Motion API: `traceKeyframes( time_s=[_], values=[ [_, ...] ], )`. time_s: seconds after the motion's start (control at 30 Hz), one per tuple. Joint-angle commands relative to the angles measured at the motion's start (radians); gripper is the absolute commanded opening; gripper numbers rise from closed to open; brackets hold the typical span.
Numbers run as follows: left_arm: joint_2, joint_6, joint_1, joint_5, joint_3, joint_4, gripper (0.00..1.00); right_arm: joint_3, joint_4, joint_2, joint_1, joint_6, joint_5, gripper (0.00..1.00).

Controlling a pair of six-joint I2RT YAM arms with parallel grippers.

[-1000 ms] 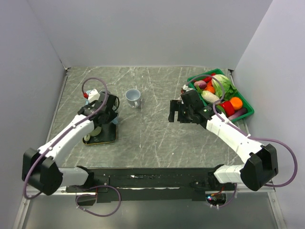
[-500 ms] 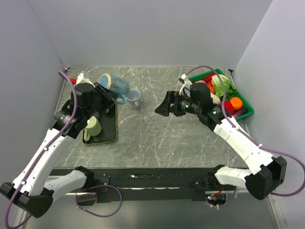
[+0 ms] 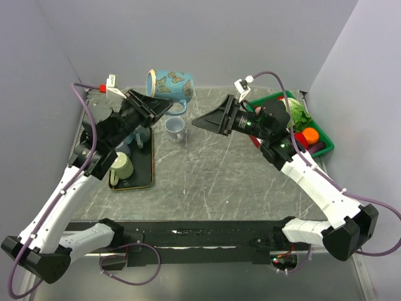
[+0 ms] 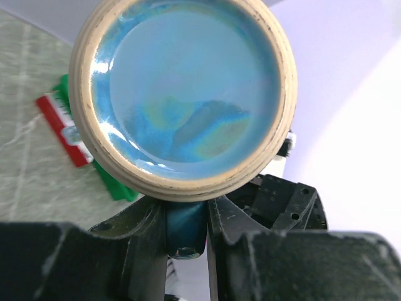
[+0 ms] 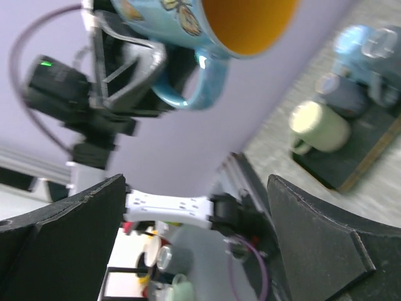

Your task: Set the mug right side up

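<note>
My left gripper (image 3: 164, 105) is shut on the handle of a blue butterfly mug (image 3: 170, 84) and holds it high above the table's back left. The mug lies on its side in the air, base toward my left arm and mouth toward the right. In the left wrist view its tan-rimmed base (image 4: 182, 94) fills the frame, with the handle (image 4: 186, 222) pinched between the fingers. In the right wrist view the mug (image 5: 207, 25) shows its orange inside. My right gripper (image 3: 210, 119) is open and empty, raised and pointed at the mug, a short way to its right.
A small grey-blue mug (image 3: 175, 128) stands upright on the table below the held mug. A black tray (image 3: 143, 175) at the left holds a pale green mug (image 3: 121, 166) and other cups. A green basket (image 3: 326, 139) of vegetables sits at the back right.
My left arm lifted the blue mug from the tray area up and toward the back, turning it onto its side. My right arm rose and swung left toward it, jaws open.
</note>
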Motion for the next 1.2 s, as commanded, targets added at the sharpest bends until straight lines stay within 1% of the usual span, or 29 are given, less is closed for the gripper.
traceKeyframes(
  time_s=[0.0,0.03,0.07,0.1,0.13,0.2,0.3,0.47,0.5,0.6,0.63,0.67,0.7,0.77,0.8,0.87,0.9,0.93,1.07,1.13,1.17],
  values=[
    [-0.002,-0.100,-0.003,0.106,0.020,0.320,0.01,0.070,0.204,0.035,0.028,0.119,-0.019,1.00],
    [-0.001,-0.104,-0.003,0.116,0.005,0.337,0.01,0.077,0.213,0.044,0.031,0.135,-0.009,1.00],
    [0.001,-0.111,-0.005,0.129,-0.006,0.395,0.01,0.088,0.231,0.064,0.038,0.174,-0.007,1.00],
    [-0.002,-0.121,-0.006,0.137,-0.018,0.426,0.01,0.093,0.291,0.075,0.039,0.197,-0.009,0.99],
    [-0.004,-0.123,-0.017,0.142,-0.033,0.452,0.01,0.097,0.312,0.084,0.042,0.219,-0.009,0.98],
    [0.001,-0.111,-0.024,0.142,-0.029,0.457,0.01,0.108,0.378,0.110,0.045,0.270,0.001,0.97],
    [-0.004,-0.103,-0.044,0.134,-0.038,0.469,0.01,0.143,0.376,0.142,0.045,0.293,0.014,0.92],
    [-0.010,-0.107,-0.063,0.123,-0.060,0.481,0.01,0.169,0.368,0.176,0.051,0.323,0.033,0.77],
    [-0.015,-0.111,-0.064,0.122,-0.070,0.492,0.01,0.166,0.369,0.181,0.053,0.330,0.040,0.70],
    [-0.024,-0.115,-0.066,0.110,-0.092,0.504,0.01,0.142,0.405,0.181,0.051,0.353,0.054,0.59],
    [-0.027,-0.114,-0.066,0.107,-0.096,0.500,0.01,0.134,0.412,0.179,0.053,0.354,0.066,0.53],
    [-0.032,-0.108,-0.067,0.100,-0.098,0.495,0.01,0.133,0.400,0.178,0.053,0.350,0.071,0.49],
    [-0.035,-0.108,-0.067,0.096,-0.103,0.492,0.01,0.136,0.391,0.176,0.053,0.345,0.077,0.42],
    [-0.038,-0.105,-0.067,0.094,-0.110,0.495,0.01,0.137,0.380,0.171,0.053,0.333,0.088,0.34],
    [-0.041,-0.104,-0.067,0.090,-0.118,0.490,0.01,0.136,0.379,0.171,0.051,0.333,0.091,0.27],
    [-0.045,-0.103,-0.067,0.088,-0.124,0.490,0.01,0.139,0.374,0.171,0.053,0.325,0.094,0.18],
    [-0.045,-0.103,-0.067,0.087,-0.130,0.490,0.01,0.139,0.359,0.173,0.053,0.322,0.096,0.07],
    [-0.047,-0.103,-0.066,0.088,-0.133,0.490,0.01,0.140,0.356,0.174,0.053,0.319,0.096,0.01],
    [-0.050,-0.085,-0.067,0.087,-0.135,0.473,0.01,0.134,0.337,0.173,0.051,0.299,0.100,0.00],
    [-0.053,-0.072,-0.067,0.076,-0.129,0.452,0.06,0.133,0.327,0.168,0.051,0.288,0.105,0.00],
    [-0.061,-0.057,-0.067,0.073,-0.129,0.446,0.11,0.134,0.317,0.167,0.051,0.273,0.108,0.00]
  ],
)
